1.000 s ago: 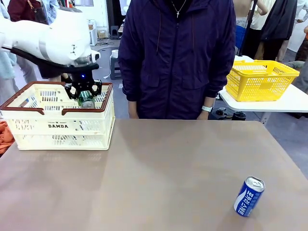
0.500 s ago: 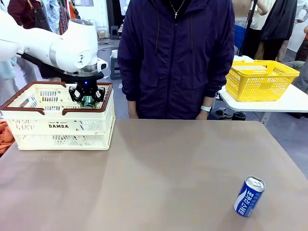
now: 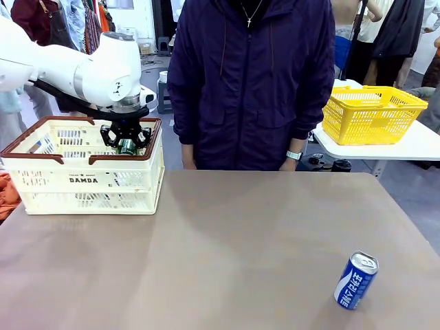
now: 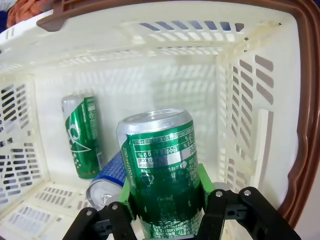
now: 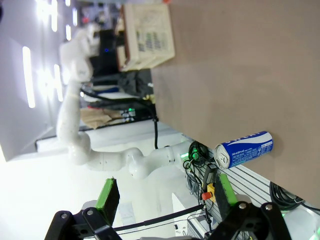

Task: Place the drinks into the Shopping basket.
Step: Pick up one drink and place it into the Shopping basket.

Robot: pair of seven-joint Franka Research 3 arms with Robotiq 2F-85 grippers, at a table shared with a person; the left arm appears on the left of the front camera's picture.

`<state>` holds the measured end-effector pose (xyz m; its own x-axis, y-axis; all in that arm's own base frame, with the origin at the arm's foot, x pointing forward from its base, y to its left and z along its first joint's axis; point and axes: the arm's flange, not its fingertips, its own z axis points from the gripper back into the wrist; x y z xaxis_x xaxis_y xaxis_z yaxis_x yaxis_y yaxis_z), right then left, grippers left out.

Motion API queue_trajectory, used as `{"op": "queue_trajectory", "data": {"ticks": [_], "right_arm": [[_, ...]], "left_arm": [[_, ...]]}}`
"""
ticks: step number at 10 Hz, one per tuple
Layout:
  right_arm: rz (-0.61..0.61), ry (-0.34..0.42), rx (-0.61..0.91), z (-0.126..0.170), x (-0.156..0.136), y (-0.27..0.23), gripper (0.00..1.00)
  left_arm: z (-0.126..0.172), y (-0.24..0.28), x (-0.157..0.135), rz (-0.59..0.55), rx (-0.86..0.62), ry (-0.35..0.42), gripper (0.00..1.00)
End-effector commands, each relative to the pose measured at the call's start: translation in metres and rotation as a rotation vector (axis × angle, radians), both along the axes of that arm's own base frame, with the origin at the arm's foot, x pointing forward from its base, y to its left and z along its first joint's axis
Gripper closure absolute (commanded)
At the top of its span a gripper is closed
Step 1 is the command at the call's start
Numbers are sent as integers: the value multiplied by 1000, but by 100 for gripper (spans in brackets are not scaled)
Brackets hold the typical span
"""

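My left gripper is shut on a green drink can and hangs just inside the right end of the Shopping basket, a cream crate with a brown rim. In the left wrist view, the held green can sits upright between the green pads, above the crate floor. Below it, another green can and a blue can lie on their sides. A blue can stands tilted on the table at the near right; it also appears as the blue can beyond my right gripper, which is open and holds nothing.
A person in a dark purple jacket stands at the table's far edge, hands down by the sides. A yellow mesh basket rests on a separate white table at the back right. The brown tabletop between crate and blue can is bare.
My left arm has shifted a little to the right and slightly lower with the green can, staying over the crate's right end. The blue can on the table has not moved.
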<state>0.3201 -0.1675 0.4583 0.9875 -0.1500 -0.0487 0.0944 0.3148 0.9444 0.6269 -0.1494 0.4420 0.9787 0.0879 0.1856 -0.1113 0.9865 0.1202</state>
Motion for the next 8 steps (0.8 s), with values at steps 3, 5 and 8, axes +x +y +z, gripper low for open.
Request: {"op": "queue_trajectory", "data": {"ticks": [3, 5, 8], "right_arm": [[5, 13, -4, 3, -2, 1, 0], [5, 13, -4, 3, -2, 1, 0], [5, 13, -4, 3, -2, 1, 0]], "left_arm": [[-10, 7, 14, -59, -12, -40, 100], [-21, 13, 21, -87, -19, -69, 100], [-28, 18, 26, -132, -44, -85, 100]]}}
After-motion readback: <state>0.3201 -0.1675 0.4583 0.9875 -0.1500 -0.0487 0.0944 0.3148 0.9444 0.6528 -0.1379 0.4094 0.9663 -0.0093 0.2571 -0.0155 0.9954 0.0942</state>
